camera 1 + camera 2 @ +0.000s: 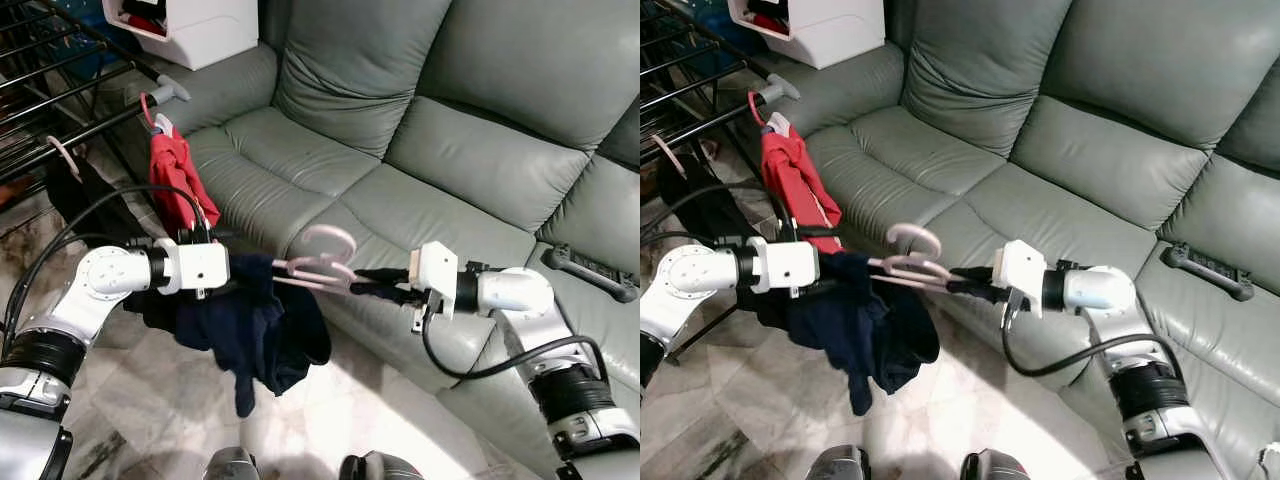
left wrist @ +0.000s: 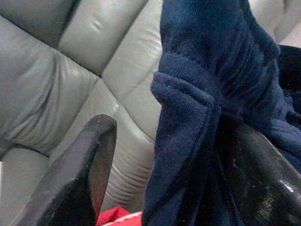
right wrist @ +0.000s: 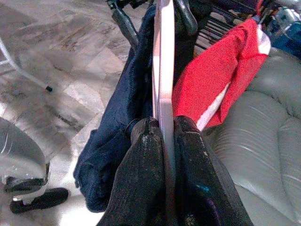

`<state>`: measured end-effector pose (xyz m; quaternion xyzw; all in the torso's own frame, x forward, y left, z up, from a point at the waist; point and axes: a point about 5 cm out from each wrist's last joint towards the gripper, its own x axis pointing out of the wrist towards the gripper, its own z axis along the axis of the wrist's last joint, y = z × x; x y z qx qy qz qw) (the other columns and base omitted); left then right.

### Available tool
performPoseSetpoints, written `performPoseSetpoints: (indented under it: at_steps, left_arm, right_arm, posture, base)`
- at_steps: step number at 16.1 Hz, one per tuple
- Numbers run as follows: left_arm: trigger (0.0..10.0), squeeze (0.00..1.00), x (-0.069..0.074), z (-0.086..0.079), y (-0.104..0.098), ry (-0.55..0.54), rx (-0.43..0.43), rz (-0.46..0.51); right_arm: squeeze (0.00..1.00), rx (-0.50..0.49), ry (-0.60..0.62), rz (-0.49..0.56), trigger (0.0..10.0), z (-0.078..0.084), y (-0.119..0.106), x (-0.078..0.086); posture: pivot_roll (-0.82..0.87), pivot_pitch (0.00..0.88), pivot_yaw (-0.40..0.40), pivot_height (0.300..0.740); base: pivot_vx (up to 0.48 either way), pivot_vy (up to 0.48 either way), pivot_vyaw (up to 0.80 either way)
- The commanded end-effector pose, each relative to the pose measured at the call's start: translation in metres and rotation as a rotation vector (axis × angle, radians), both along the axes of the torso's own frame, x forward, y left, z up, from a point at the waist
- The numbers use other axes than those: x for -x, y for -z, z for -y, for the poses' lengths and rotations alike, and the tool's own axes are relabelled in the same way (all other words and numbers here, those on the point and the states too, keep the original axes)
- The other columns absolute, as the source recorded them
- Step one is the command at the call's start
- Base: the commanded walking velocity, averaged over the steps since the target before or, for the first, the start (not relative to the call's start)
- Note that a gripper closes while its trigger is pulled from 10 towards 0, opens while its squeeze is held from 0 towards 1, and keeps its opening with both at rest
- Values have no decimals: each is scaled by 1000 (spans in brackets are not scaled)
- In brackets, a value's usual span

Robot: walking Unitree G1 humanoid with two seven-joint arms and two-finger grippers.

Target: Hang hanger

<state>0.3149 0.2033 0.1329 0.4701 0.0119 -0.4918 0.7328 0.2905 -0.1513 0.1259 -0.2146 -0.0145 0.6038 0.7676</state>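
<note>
Far L: black drying rack point(image 1: 70, 85) w/ red garment point(image 1: 175, 180) hanging off a rail end on its own hanger; dark cloth point(image 1: 70, 195) hangs on the rack just L of it. L arm reaches in at mid-height; L gripper point(image 1: 232, 272) sits at the collar end of the navy garment point(image 1: 255, 335). L wrist view: two black fingers point(image 2: 82, 174) spread apart, navy fleece bunched between them & lying against one finger; cannot tell if they actually grip it. Navy garment droops below, over marble floor point(image 1: 160, 430). Pink hanger point(image 1: 320, 262) is in mid-air between the two grippers, hook curling up, in front of grey-green leather sofa point(image 1: 420, 150). R gripper point(image 1: 362, 282) pinched tight on the hanger's pink bar, fingers narrow w/ bar sandwiched (R wrist view). Far R: black bar-shaped object point(image 1: 590, 272) lying on sofa seat, well apart from the work.
</note>
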Motion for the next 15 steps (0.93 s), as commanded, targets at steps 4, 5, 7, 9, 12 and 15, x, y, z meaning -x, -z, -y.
performPoseSetpoints:
  at_steps: [4, 5, 7, 9, 12, 15]
  left_arm:
    - [0, 0, -6, 2, 3, 40, -57, -55]
    - [0, 0, -9, 3, 1, 37, -63, -67]
    - [0, 0, -12, 5, -1, 32, -43, -85]
    - [0, 0, -12, 8, -1, 47, -26, -113]
    - [0, 0, -11, 11, 1, 73, -43, -156]
    - [0, 0, -12, 12, 0, 96, -73, -205]
  right_arm:
    - [0, -14, 18, 95, 10000, -4, -5, 0]
    - [0, -19, 28, 102, 10000, -5, -3, 1]
    - [0, 4, 17, 116, 10000, -8, 2, 3]
    - [0, 17, 28, 158, 10000, -15, 5, 1]
    - [0, 34, 20, 172, 10000, -21, 10, 2]
    - [0, 51, 31, 185, 10000, -20, 14, 1]
  posture:
    - [-34, 7, 24, 740]
    - [-34, 12, 20, 740]
    - [-33, 13, 20, 740]
    - [-34, 14, 23, 740]
    - [-41, 16, 20, 740]
    - [-44, 14, 18, 740]
  base:
    - [0, 0, 0]
    - [0, 0, 0]
    - [0, 0, 0]
    - [0, 0, 0]
    - [0, 0, 0]
    - [0, 0, 0]
